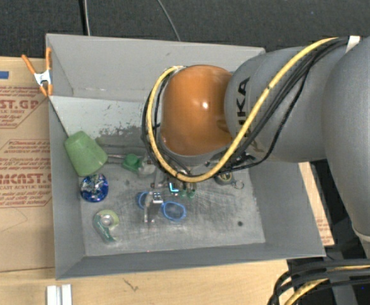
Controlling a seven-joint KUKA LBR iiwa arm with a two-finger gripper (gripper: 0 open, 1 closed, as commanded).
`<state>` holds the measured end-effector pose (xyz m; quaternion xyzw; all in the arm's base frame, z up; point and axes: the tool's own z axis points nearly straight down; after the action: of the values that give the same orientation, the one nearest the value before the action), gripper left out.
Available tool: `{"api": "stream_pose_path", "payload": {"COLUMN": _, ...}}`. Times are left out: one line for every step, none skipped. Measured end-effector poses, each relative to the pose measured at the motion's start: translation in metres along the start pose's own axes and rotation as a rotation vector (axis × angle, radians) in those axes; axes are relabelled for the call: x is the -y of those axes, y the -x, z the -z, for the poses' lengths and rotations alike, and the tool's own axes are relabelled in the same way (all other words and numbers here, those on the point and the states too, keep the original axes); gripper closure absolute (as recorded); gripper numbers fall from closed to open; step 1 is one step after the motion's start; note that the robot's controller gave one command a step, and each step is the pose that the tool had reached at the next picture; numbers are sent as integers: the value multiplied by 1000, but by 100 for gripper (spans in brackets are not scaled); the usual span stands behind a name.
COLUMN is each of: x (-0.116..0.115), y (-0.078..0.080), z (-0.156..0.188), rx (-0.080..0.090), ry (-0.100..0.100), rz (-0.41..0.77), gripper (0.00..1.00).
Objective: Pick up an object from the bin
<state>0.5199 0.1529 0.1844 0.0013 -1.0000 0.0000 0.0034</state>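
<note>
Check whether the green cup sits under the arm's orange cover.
No, the green cup lies at the left of the bin in the view, apart from the orange cover.

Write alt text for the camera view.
A grey robot arm with an orange wrist cover reaches from the right over a grey metal bin, above a blue ring-shaped plastic item. A pale green plastic cup lies at left.

Arm: grey, reaches in over the right rim of the bin and bends down towards the bin's middle.
Wrist cover: orange, rounded, above the bin's centre.
Cables: yellow and black, run along the arm and loop round the cover.
Jaws: low beneath the cover, just over the bin's floor near its middle.
</note>
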Motion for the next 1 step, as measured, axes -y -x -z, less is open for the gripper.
{"api": "stream_pose_path", "payload": {"x": -97, "y": -29, "z": -113, "rx": 13, "ry": 0, "rz": 154, "gripper": 0}}
